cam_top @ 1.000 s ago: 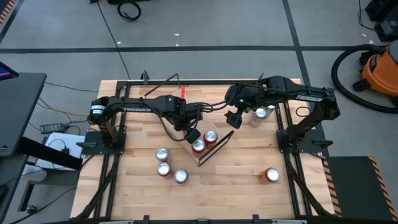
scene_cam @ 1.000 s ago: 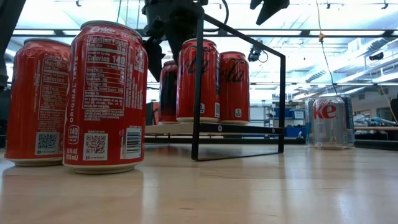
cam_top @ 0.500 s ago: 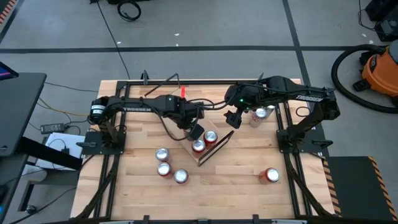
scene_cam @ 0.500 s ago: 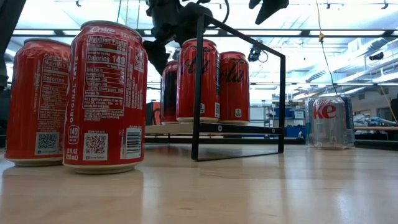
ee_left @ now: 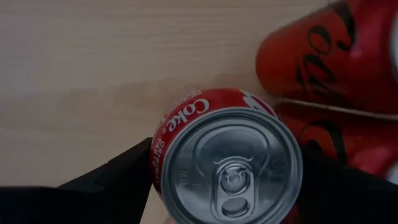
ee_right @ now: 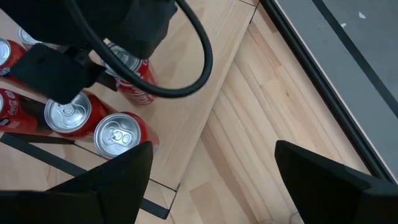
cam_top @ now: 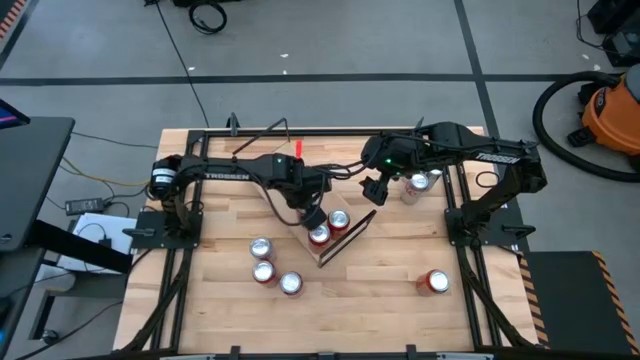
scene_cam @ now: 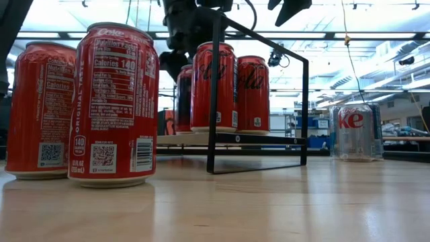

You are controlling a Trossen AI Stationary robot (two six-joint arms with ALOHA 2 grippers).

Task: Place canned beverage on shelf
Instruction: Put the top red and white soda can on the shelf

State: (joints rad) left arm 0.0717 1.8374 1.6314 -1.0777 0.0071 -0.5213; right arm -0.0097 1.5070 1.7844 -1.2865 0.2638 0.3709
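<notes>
A red "Coke" can (ee_left: 227,158) on the shelf (cam_top: 335,247) is straddled by the spread left gripper (ee_left: 227,168). "TROSSEN" is read on the right arm (cam_top: 480,157); its gripper (ee_right: 211,180) is held spread, empty.

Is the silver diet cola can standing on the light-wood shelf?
No: the silver diet cola can stands on the table, right of the light-wood shelf.

We see butcher-block table (cam_top: 380,295), pale planks, black rail frame (cam_top: 240,131) round edges. We note small red object (cam_top: 297,148) at far edge. Around table: grey floor (cam_top: 100,60) with dark taped lines. Orange vacuum (cam_top: 612,112) on floor off table's right, thick black hose (cam_top: 541,112) looped beside it. Coiled black cable (cam_top: 208,15) on floor beyond table. Dark desk (cam_top: 30,180) off table's left. In low view, ceiling lights (scene_cam: 376,27) in room behind.
</notes>
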